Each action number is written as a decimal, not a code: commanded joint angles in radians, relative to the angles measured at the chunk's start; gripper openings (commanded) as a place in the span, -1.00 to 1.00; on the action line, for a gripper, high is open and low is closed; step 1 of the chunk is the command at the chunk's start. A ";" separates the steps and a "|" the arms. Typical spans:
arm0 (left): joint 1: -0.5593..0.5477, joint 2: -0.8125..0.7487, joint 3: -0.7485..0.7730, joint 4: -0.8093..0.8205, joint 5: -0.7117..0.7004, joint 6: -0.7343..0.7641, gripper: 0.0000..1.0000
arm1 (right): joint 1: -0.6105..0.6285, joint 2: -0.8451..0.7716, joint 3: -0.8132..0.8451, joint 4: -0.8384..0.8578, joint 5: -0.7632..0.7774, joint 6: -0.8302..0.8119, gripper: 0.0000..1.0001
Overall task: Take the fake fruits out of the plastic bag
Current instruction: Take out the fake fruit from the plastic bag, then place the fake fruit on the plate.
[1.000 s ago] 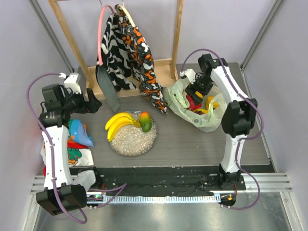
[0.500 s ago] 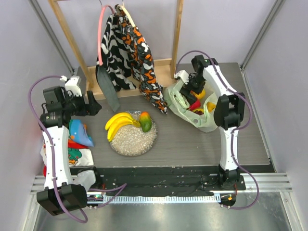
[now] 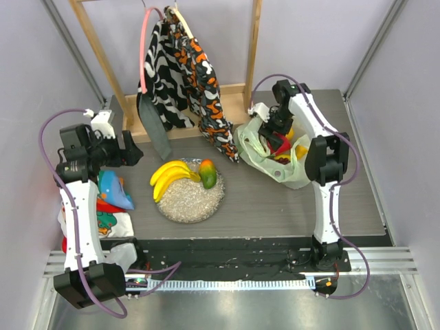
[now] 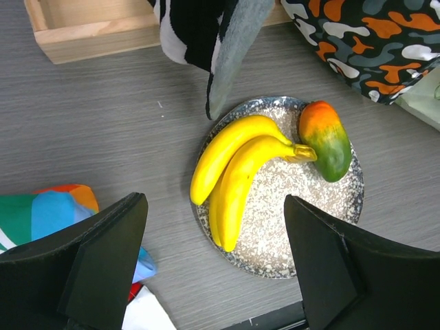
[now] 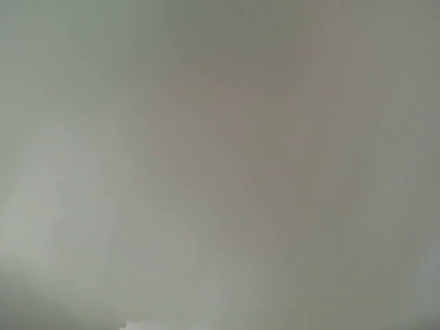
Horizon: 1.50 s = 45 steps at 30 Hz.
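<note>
We read the right gripper (image 3: 276, 134) as down in the mouth of the plastic bag (image 3: 251, 144), which lies crumpled on the desk (image 3: 275, 199). Whether its jaws are spread or pinching something we cannot tell: the wrist and the bag's film hide them from above, and the right wrist view is a blank pale blur, as if the lens were against the film. Some fake fruits (image 3: 285, 148) show through the bag's opening. A red fruit (image 3: 279, 143) sits right at those jaws, likely the thing pinched if anything is, and a yellow fruit (image 3: 301, 150) lies a little to their right, toward the arm's base. The red one's long axis is too hidden to call. The left gripper (image 3: 136, 150) hovers well apart from the bag, its jaws spread wide on nothing. Below and ahead of them is a speckled plate (image 4: 347, 206), where a banana bunch (image 4: 234, 168) and a mango (image 4: 326, 137) already lie, the bananas slanting away from the jaws. We judge the right arm much the nearer, and the pick under way turns on the red fruit right at its jaws.
</note>
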 commanded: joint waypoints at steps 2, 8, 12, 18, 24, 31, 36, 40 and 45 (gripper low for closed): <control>0.007 -0.016 0.032 0.075 0.052 -0.040 0.71 | 0.019 -0.247 0.042 -0.145 0.153 -0.020 -0.25; 0.002 0.004 0.053 0.115 0.135 -0.072 0.71 | 0.046 -0.435 -0.180 -0.150 0.377 -0.104 -0.24; 0.001 0.027 0.092 0.117 0.165 -0.059 0.71 | 0.080 -0.529 -0.283 -0.154 0.495 -0.153 -0.24; 0.002 0.031 0.113 0.160 0.192 -0.089 0.72 | 0.092 -0.627 -0.262 -0.162 0.641 -0.205 -0.24; 0.002 0.024 0.132 0.164 0.210 -0.131 0.72 | 0.075 -0.654 -0.225 0.032 0.831 -0.085 -0.24; 0.002 0.016 0.124 0.141 0.210 -0.123 0.72 | 0.074 -0.583 0.181 -0.042 0.320 0.097 -0.23; 0.002 0.022 0.136 0.108 0.181 -0.097 0.72 | 0.295 -0.747 -0.045 0.085 -0.017 0.155 -0.14; 0.002 0.024 0.144 0.080 0.156 -0.077 0.72 | 0.617 -0.775 -0.199 0.080 -0.026 0.206 -0.13; 0.001 0.001 0.126 0.111 0.133 -0.114 0.72 | 0.781 -0.724 -0.366 0.119 -0.120 0.256 -0.15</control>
